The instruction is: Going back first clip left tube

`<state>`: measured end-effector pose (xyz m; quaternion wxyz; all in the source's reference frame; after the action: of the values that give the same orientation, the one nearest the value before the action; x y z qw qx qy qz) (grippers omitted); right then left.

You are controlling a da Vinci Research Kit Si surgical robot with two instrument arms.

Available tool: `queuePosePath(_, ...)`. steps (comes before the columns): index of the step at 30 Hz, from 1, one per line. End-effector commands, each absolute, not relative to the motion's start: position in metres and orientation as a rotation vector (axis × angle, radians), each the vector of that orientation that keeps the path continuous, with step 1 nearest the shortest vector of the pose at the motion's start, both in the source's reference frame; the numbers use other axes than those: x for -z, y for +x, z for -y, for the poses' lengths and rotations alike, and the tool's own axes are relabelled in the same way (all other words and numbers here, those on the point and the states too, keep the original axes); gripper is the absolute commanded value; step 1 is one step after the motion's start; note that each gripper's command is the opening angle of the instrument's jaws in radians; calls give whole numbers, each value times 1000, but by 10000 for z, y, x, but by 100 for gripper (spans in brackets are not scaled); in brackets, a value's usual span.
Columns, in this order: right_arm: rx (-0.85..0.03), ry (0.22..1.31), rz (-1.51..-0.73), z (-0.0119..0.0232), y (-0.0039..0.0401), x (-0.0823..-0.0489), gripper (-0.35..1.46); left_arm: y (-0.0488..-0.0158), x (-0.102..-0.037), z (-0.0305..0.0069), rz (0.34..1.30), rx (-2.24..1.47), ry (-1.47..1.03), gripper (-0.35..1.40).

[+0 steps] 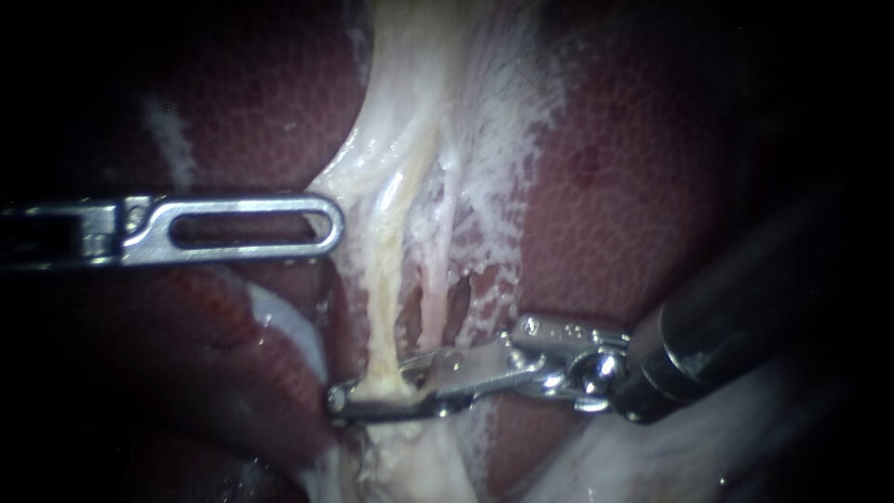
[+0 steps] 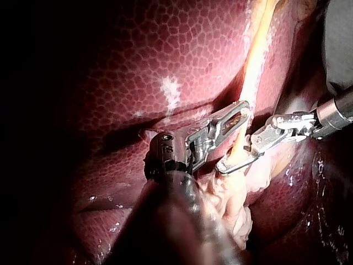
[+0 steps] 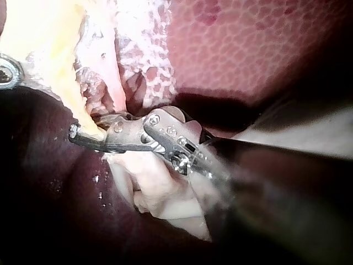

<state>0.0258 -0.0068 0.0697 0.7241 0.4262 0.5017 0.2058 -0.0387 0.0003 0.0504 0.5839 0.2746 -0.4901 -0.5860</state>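
The left tube (image 1: pixel 386 279) is a yellowish strand running down between the liver lobes, with a thinner pink right tube (image 1: pixel 438 279) beside it. My right instrument (image 1: pixel 346 399) comes in from the right and its jaws lie across the left tube low down, one on each side, shut on it. The same grip shows in the right wrist view (image 3: pixel 74 132) and the left wrist view (image 2: pixel 223 165). My left instrument (image 1: pixel 331 224) lies flat higher up, a slotted jaw facing the camera, its tip at the edge of the pale tissue beside the tube (image 2: pixel 253 72).
Dark red liver (image 1: pixel 633 186) flanks the tubes on both sides. White webbed tissue (image 1: pixel 503 140) spreads above the right tube. A pale fold (image 1: pixel 289 321) lies under my left instrument. The shaft of my right instrument (image 1: pixel 736 317) covers the lower right.
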Motion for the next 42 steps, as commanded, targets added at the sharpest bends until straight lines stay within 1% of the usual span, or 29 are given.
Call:
queuePosePath(1, -454, 941, -1107, 68, 258, -697, -35, -387, -504, -3, 1144, 1367, 641, -35)
queuePosePath(21, -454, 941, -1108, 66, 258, -697, -35, -387, -505, -2, 1144, 1367, 640, -35)
queuePosePath(22, -455, 942, -1108, 65, 257, -696, -24, -387, -505, -2, 1144, 1367, 640, -35)
queuePosePath(24, -450, 943, -1110, 62, 256, -692, 10, -387, -505, -2, 1144, 1367, 640, -35)
queuePosePath(27, -432, 897, -1133, 57, 255, -684, 35, -387, -505, -2, 1144, 1367, 640, -35)
queuePosePath(28, -423, 861, -1146, 54, 254, -679, 42, -387, -505, -2, 1144, 1367, 640, -35)
queuePosePath(30, -417, 805, -1163, 52, 252, -672, 49, -387, -505, -2, 1144, 1367, 640, -35)
queuePosePath(32, -410, 773, -1172, 49, 249, -665, 51, -387, -505, -2, 1144, 1367, 639, -35)
queuePosePath(36, -400, 759, -1179, 47, 243, -655, 55, -387, -506, -2, 1144, 1367, 639, -35)
queuePosePath(42, -399, 740, -1182, 49, 232, -649, 58, -387, -506, -2, 1144, 1367, 639, -35)
